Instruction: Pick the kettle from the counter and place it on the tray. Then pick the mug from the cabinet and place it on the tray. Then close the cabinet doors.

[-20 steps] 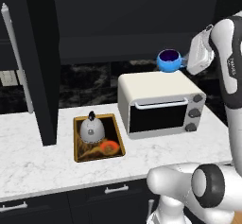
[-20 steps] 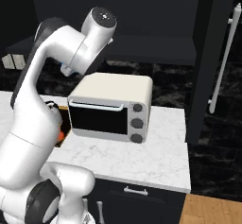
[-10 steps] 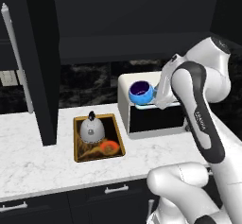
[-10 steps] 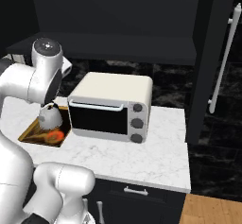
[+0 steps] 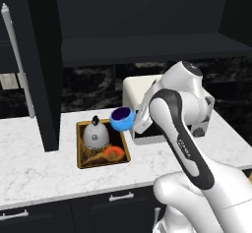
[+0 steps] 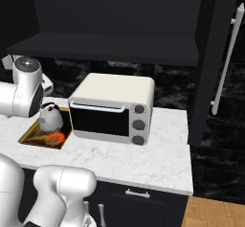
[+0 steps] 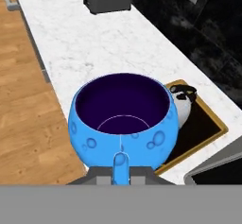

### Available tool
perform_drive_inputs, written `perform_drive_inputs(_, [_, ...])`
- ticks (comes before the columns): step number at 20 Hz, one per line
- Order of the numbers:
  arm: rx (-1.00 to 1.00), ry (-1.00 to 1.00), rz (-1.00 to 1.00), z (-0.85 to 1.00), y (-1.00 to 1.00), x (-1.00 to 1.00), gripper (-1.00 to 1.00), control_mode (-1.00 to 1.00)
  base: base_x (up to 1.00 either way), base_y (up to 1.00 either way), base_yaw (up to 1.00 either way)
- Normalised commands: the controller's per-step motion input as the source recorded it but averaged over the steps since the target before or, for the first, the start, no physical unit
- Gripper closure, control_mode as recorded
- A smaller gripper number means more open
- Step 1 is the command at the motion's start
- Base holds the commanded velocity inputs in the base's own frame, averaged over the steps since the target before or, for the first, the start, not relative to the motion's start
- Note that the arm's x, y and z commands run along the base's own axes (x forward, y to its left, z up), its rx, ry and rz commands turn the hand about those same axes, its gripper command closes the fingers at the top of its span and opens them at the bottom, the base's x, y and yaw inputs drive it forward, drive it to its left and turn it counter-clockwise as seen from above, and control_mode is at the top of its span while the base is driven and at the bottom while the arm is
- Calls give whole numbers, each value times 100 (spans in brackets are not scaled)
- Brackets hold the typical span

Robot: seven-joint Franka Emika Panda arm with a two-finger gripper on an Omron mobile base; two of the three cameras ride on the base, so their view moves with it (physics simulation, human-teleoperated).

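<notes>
The blue mug point(image 5: 122, 119) hangs in the air over the right side of the tray point(image 5: 83, 163), with my gripper point(image 5: 134, 123) shut on its handle side. In the hand view the mug point(image 7: 123, 119) sits close up, dark inside, its handle toward the camera. The speckled grey kettle point(image 5: 95, 134) stands upright on the tray's back left part, just left of the mug. From the right, the kettle point(image 6: 49, 117) and tray point(image 6: 29, 138) lie beside my arm. Both cabinet doors point(image 5: 45, 65) point(image 6: 210, 53) stand open, and the cabinet shelf point(image 5: 147, 45) is bare.
A white toaster oven point(image 6: 112, 108) stands on the marble counter point(image 5: 39, 173) directly right of the tray, behind my wrist. Silver bar handles point(image 5: 17, 60) point(image 6: 225, 58) run down the open doors. Dark drawers point(image 5: 113, 200) sit below the counter edge. Wooden floor point(image 7: 28, 100) shows beyond the counter.
My arm swung the mug from high on the right, near the cabinet, down and left across the toaster oven to just over the tray beside the kettle. The grip stayed shut.
</notes>
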Motion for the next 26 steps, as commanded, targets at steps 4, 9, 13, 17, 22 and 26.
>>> perform_drive_inputs(4, [4,8,0,-28,0,24,100,-100,0,0,0])
perform_drive_inputs(9, [0,3,0,-5,0,4,100,-100,0,0,0])
perform_drive_inputs(13, [0,2,0,-28,0,8,100,-100,0,0,0])
perform_drive_inputs(17, [0,6,0,-48,0,29,100,-100,0,0,0])
perform_drive_inputs(22, [1,1,0,-62,0,26,100,-100,0,0,0])
perform_drive_inputs(26, [2,0,0,-63,0,31,100,-100,0,0,0])
